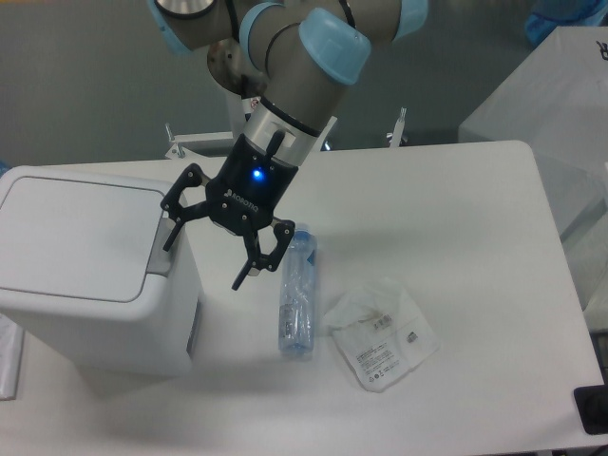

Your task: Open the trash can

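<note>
The large white boxy plastic trash can (pixel 95 275) with rounded corners is sitting at the left side of the white worktop (pixel 456 209), reaching to the picture's left edge. Its flat white lid (pixel 76 236) is lying shut, and the grey rectangular push tab (pixel 163 249) is showing along the lid's right edge. Just right of that, my black two-finger claw (pixel 205 244) is hanging with its fingers spread wide and gripping nothing; one fingertip (pixel 171 237) is hovering at the grey tab, though I cannot tell whether it is touching it, while the other fingertip is pointing down over the bare worktop between the can and the bottle. A blue light is glowing on my claw's black body, and my grey arm with pale blue joint caps (pixel 313 43) is slanting up and to the right toward the top of the picture. Next to the right, a clear plastic bottle (pixel 297 294) with a bluish tint is lying on its side on the worktop, running roughly front to back, near the can but apart from it. Just beside the bottle's right side, a crumpled clear plastic packet (pixel 382 334) with a white printed label is lying flat on the worktop.
</note>
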{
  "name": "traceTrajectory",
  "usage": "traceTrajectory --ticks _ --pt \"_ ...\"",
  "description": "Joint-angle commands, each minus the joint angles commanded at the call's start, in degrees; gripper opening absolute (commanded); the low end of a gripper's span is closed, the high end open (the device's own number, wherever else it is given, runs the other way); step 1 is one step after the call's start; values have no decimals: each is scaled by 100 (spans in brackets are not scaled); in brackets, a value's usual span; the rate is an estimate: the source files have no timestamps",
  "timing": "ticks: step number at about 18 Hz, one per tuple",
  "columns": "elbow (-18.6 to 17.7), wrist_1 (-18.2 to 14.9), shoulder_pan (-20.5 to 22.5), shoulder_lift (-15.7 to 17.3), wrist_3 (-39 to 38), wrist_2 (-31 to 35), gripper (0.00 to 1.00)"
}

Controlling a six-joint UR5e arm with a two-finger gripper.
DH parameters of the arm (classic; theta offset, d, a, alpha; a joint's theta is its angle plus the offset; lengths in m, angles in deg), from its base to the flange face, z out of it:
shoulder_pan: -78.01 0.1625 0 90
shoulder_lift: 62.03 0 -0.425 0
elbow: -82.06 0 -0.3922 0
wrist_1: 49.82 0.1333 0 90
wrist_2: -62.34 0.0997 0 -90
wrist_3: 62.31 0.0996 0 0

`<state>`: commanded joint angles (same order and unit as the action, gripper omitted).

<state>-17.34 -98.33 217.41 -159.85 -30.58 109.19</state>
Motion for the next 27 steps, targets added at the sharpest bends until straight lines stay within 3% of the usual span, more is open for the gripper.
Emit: traceTrajectory --ticks 13,19,22,27 --pt "26 9 0 26 -17 0 100" --pt "281 0 26 -53 -17 0 100" --pt "448 0 263 -70 9 0 100" --pt "835 26 694 -772 210 534 100"
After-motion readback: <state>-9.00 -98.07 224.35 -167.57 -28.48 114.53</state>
